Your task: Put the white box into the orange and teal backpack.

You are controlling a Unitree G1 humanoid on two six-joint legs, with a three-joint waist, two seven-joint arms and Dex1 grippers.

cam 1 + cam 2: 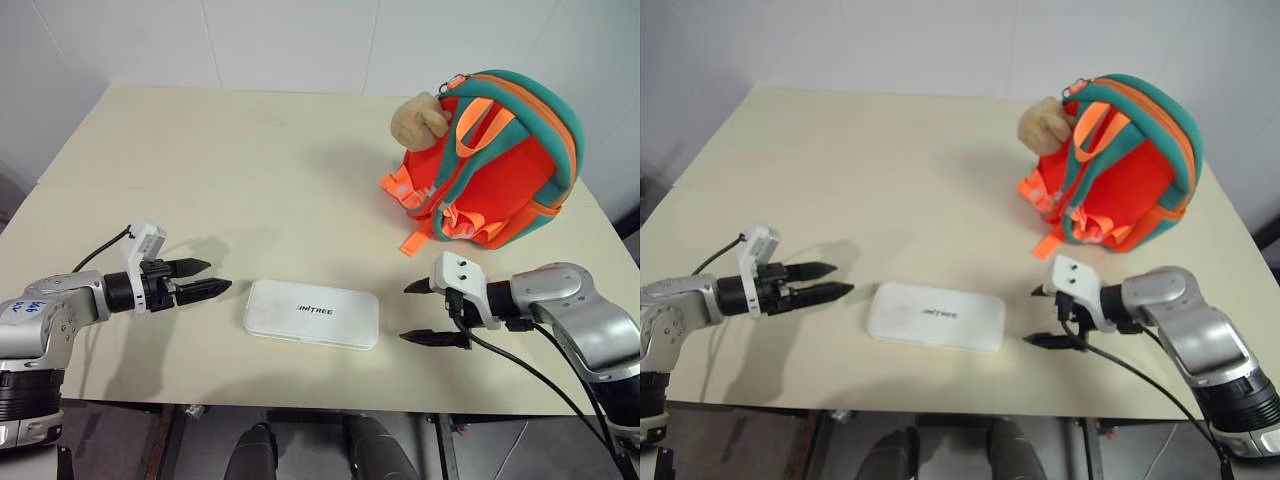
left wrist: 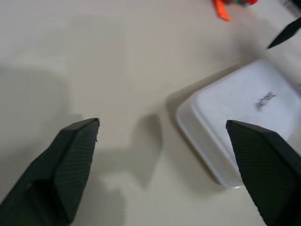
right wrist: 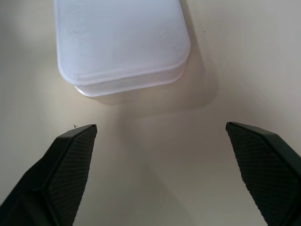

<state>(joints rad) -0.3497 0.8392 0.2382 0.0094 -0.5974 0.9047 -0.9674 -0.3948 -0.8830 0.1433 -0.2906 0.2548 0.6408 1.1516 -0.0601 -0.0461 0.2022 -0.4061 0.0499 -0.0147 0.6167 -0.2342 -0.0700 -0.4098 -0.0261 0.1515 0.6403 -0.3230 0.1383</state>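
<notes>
White box: a flat, long white case with rounded corners and small dark lettering on its lid. It lies flat on the table near the front edge, at about 6 o'clock in my head view, long side running left to right. Nothing is touching it.

Orange and teal backpack: stands at about 2 o'clock from the box, well apart from it, toward the far right of the table. Bright orange body, teal trim and straps, orange webbing trailing onto the table in front of it.

Plush toy: a beige soft toy sits against the backpack's upper left side.

My left gripper: at 9 o'clock from the box, just beside its left end but not touching. My two black fingers are spread apart with nothing between them, pointing toward the box. From my left wrist, the box's near corner sits beyond my fingertips.

My right gripper: at 3 o'clock from the box, near its right end and clear of it. Its fingers are also spread wide and empty, pointing left toward the box.

Table: a pale beige top that carries everything, with a faint seam running across it.
</notes>
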